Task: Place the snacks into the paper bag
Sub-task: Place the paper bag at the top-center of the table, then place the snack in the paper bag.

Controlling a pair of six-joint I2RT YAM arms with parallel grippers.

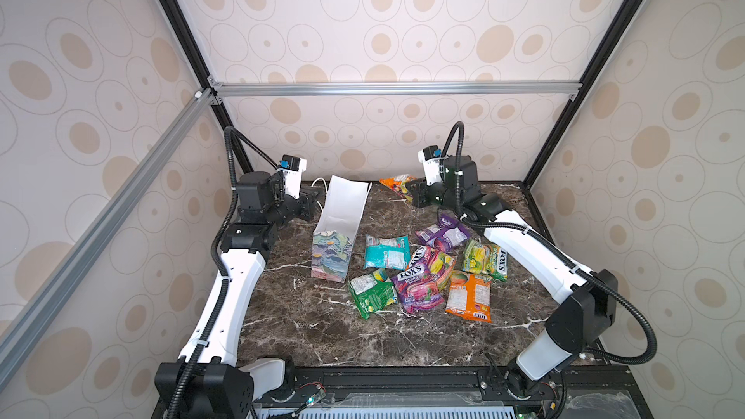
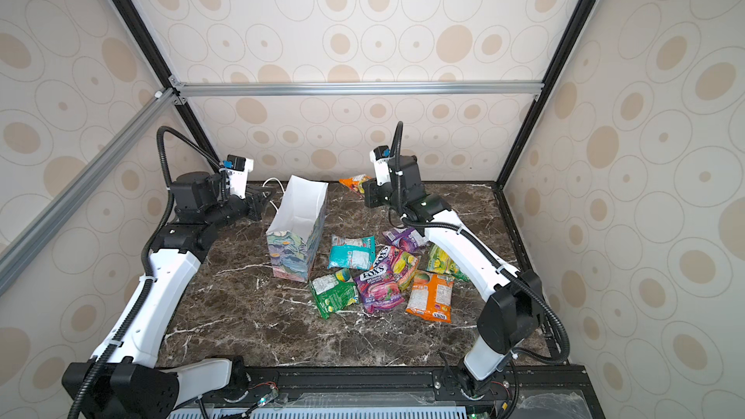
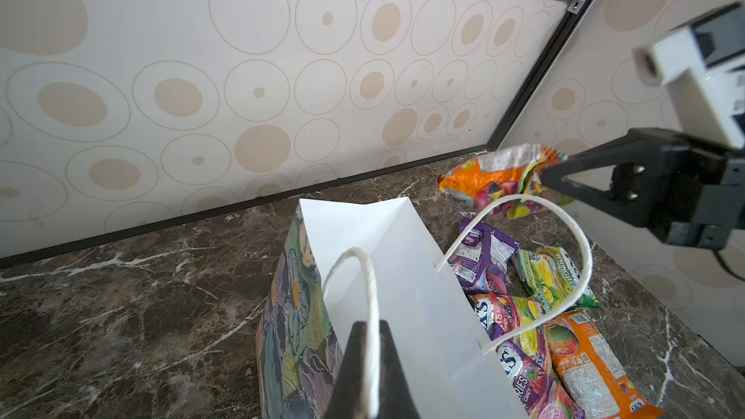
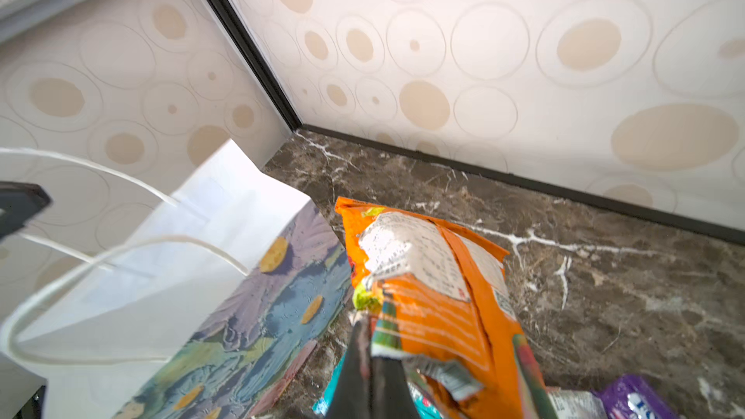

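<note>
Left wrist view: the left gripper (image 3: 369, 330) is pressed together on the cord handle (image 3: 373, 276) of the upright bag (image 3: 403, 276). In the right wrist view, the right gripper (image 4: 369, 328) pinches an orange packet (image 4: 435, 288) in the air beside the bag's mouth. Seven packets (image 1: 427, 272) lie on the table (image 1: 306, 324) on the bag's right.

We see bright, even light with only faint shadows beneath the snacks (image 1: 419, 276). In the wrist views the paper bag (image 3: 403, 276) washes out white inside, and the orange packet (image 4: 435, 296) looks blurred.
</note>
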